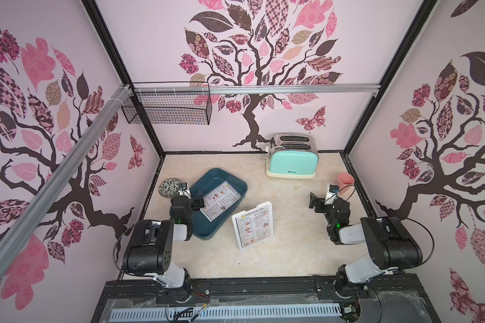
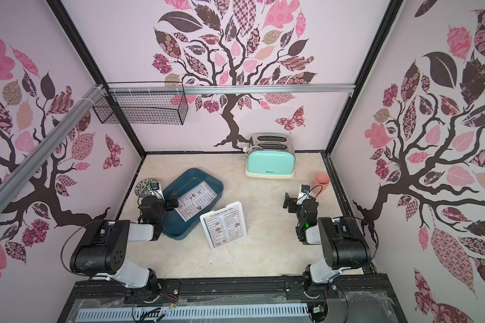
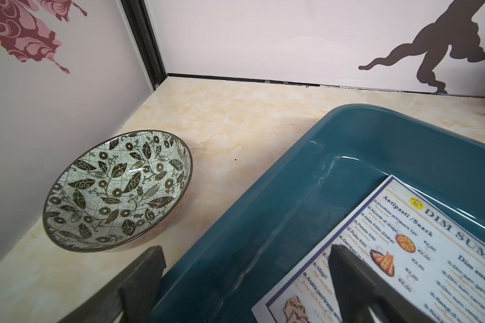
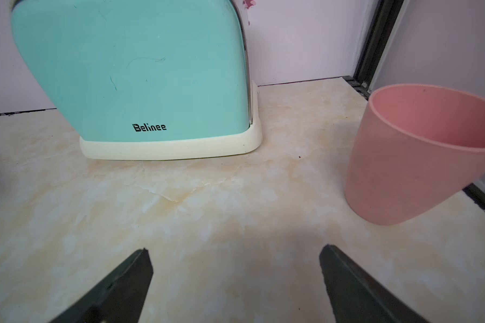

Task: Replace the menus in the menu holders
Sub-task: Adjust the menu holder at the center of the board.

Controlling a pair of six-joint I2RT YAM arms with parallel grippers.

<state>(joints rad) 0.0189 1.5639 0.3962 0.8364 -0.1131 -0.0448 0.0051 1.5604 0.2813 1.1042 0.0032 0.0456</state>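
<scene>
Left gripper [image 3: 244, 249] agape, empty, over tray [image 3: 263, 195] rim, menu [image 3: 445, 246] inside; bowl [image 3: 118, 190] beside; right gripper [image 4: 235, 249] (equally wide, empty) faces toaster [image 4: 140, 70], cup [image 4: 420, 156].

A cream, marble-patterned tabletop [image 1: 277, 201] carries five things. A dark blue rectangular plastic tray [image 1: 213, 180] sits toward the left. Just beside it, near the left wall, is a round ceramic bowl with a black leaf pattern [image 1: 170, 188]. A mint-green toaster [image 1: 291, 165] stands at the back and a pink plastic cup [image 1: 345, 181] near the right wall. A white slanted acrylic menu holder [image 1: 256, 243] stands in the middle.
</scene>
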